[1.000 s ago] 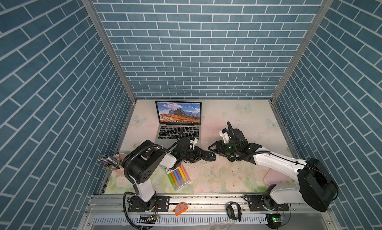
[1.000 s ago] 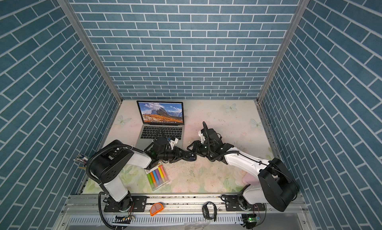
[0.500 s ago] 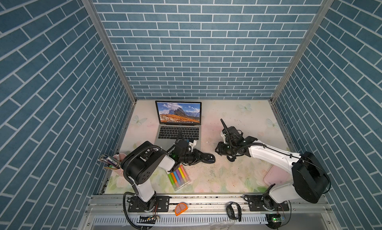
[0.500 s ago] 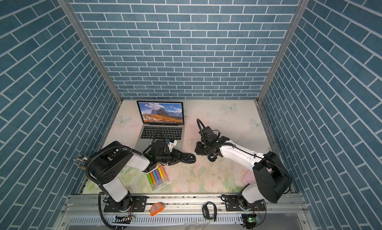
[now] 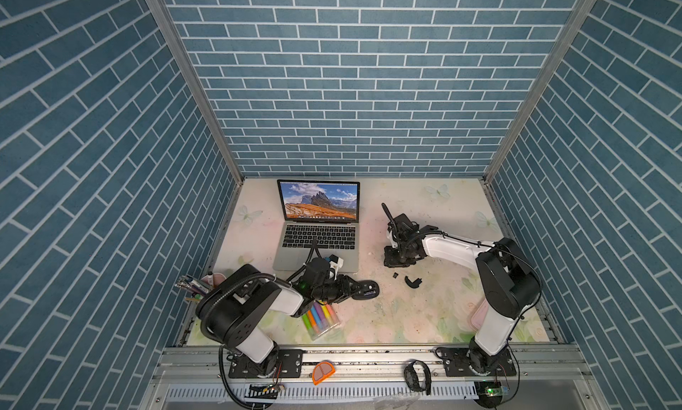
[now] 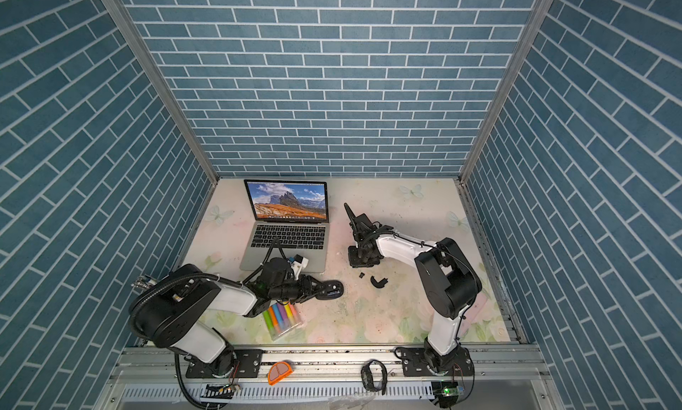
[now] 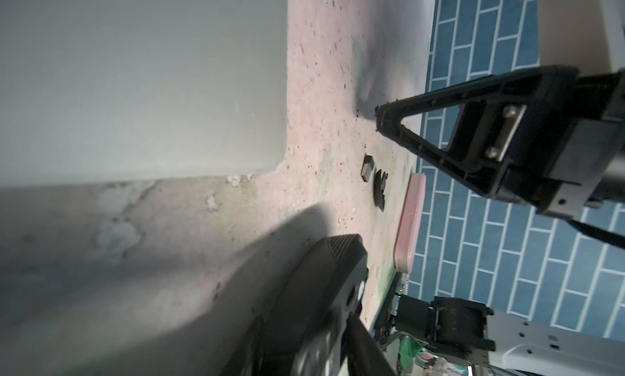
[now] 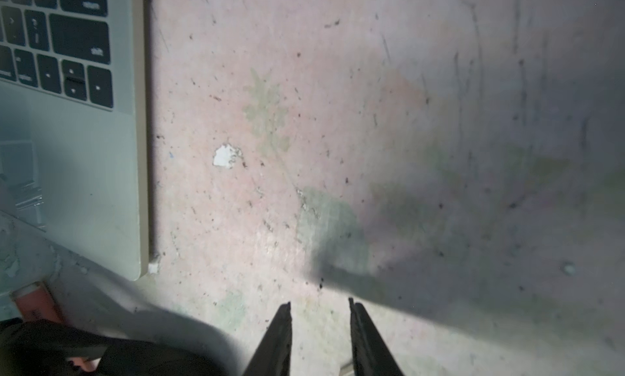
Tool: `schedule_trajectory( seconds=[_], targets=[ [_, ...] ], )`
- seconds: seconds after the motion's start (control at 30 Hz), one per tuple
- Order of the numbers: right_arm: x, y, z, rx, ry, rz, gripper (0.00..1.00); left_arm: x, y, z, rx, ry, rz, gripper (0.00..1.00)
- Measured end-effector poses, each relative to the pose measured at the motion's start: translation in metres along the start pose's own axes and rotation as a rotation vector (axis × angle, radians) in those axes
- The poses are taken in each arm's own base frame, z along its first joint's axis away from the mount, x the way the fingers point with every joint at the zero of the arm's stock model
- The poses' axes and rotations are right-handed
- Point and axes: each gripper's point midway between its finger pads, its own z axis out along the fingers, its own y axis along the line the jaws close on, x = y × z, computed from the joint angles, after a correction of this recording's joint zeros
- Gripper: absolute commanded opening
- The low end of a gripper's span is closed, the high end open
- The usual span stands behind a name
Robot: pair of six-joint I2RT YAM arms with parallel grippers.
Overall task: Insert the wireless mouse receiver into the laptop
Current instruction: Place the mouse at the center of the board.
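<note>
Blue brick-print walls on three sides. Pale floral tabletop is scuffed, speckled and chipped. Your wireless mouse receiver lies on it, right of the laptop, beside the black cover piece. Right gripper: jaws apart, empty, just far of the receiver. Left gripper is at the mouse; can't tell its jaws.

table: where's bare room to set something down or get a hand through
Bare: the back right corner behind the right arm, from the laptop to the right wall; also the front middle, between the marker pack and the pink box. Crowded: around the mouse, the receiver and the black cover piece.
</note>
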Motion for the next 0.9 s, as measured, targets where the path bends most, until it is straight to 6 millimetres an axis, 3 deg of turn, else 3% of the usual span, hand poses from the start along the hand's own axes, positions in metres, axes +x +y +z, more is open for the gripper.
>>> schedule_trajectory(
  seconds=[0.2, 0.4, 0.57, 0.7, 0.9],
  targets=[
    [0.003, 0.000, 0.009, 0.001, 0.045, -0.031, 0.21, -0.007, -0.006, -0.013, -0.099, -0.011, 0.080, 0.54],
    [0.000, 0.000, 0.010, 0.008, 0.055, -0.061, 0.17, -0.016, -0.018, -0.029, -0.171, -0.030, 0.169, 0.55],
    [0.003, -0.002, 0.010, 0.015, 0.056, -0.070, 0.16, -0.013, -0.010, -0.037, -0.236, -0.020, 0.191, 0.54],
    [0.017, -0.009, 0.005, 0.032, 0.071, -0.065, 0.16, -0.008, 0.000, -0.040, -0.278, 0.000, 0.186, 0.54],
    [0.032, -0.018, 0.000, 0.057, 0.088, -0.061, 0.15, -0.011, -0.002, -0.039, -0.290, 0.009, 0.193, 0.52]
  ],
)
